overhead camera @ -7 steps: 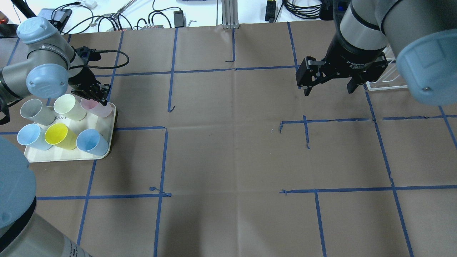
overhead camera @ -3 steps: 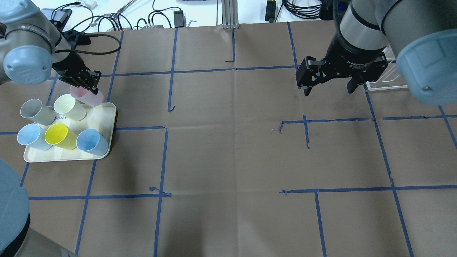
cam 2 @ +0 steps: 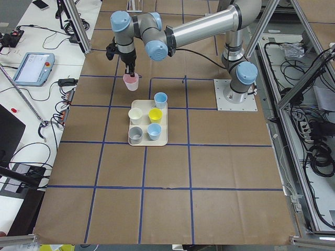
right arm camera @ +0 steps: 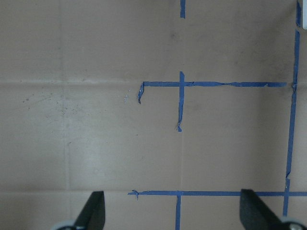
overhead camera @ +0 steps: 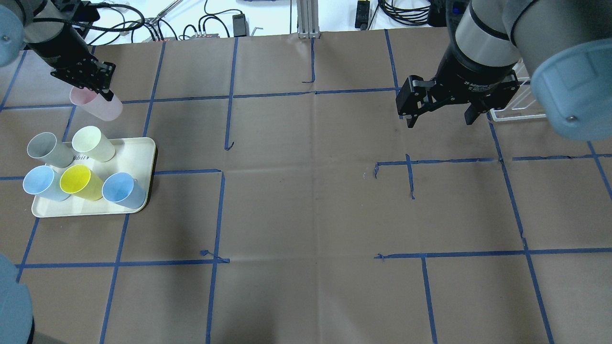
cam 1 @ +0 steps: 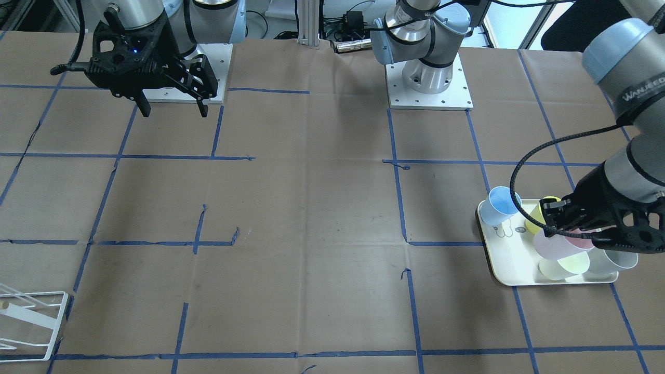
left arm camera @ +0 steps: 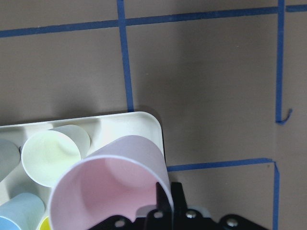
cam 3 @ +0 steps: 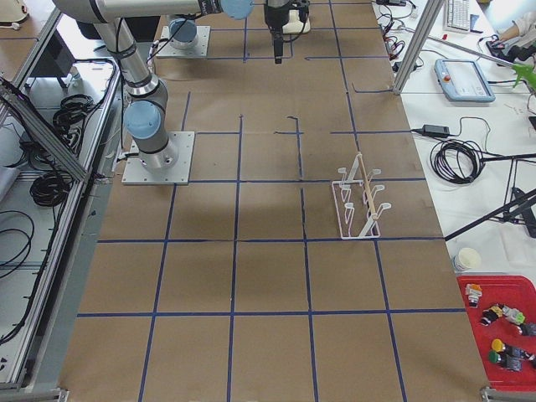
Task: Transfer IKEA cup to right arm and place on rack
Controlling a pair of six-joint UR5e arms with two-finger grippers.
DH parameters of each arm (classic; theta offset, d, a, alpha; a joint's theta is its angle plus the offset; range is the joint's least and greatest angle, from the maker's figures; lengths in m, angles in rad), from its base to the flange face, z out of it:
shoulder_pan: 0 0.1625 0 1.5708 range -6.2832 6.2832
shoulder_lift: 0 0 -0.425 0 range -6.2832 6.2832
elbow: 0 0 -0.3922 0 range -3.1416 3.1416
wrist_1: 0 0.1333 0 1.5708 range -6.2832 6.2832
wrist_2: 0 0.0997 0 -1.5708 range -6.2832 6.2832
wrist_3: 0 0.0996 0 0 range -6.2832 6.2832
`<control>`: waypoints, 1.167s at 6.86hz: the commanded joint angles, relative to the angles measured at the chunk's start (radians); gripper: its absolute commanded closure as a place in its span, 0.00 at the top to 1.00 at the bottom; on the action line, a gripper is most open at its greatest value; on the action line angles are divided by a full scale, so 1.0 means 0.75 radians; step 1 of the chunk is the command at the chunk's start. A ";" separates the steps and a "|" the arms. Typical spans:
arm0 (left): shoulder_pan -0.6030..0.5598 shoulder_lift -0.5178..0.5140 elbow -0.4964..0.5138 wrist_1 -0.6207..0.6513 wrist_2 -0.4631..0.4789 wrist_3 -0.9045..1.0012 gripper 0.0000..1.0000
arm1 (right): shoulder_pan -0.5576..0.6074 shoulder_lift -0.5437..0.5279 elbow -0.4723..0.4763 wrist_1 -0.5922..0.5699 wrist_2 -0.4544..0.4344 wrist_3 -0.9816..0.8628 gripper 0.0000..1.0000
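Observation:
My left gripper (overhead camera: 103, 91) is shut on the rim of a pink cup (overhead camera: 98, 106) and holds it in the air above the cream tray (overhead camera: 141, 160). The left wrist view shows the pink cup (left arm camera: 110, 187) pinched at its rim, open end towards the camera, above the tray's corner (left arm camera: 129, 122). My right gripper (overhead camera: 440, 119) is open and empty, hovering over the table at the right; its fingertips (right arm camera: 93, 213) frame bare paper. The white wire rack (cam 1: 31, 324) stands beyond the right gripper, and it also shows in the overhead view (overhead camera: 523, 102).
On the tray stand a grey cup (overhead camera: 45, 148), a cream cup (overhead camera: 93, 143), a yellow cup (overhead camera: 79, 182) and two blue cups (overhead camera: 123, 190). Brown paper with blue tape lines covers the table. Cables and boxes lie along the far edge (overhead camera: 205, 24).
My left gripper has lifted the pink cup off the tray and carried it almost straight up. The right arm has not moved.

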 commanded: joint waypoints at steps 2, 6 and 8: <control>-0.085 0.104 -0.009 -0.047 -0.138 -0.002 0.00 | 0.000 0.000 0.000 0.000 0.000 -0.002 1.00; -0.116 0.120 -0.129 0.198 -0.366 0.192 0.00 | -0.002 0.000 0.006 0.000 0.000 -0.002 1.00; -0.116 0.129 -0.236 0.412 -0.529 0.268 0.00 | -0.002 0.000 0.004 0.000 0.000 -0.001 1.00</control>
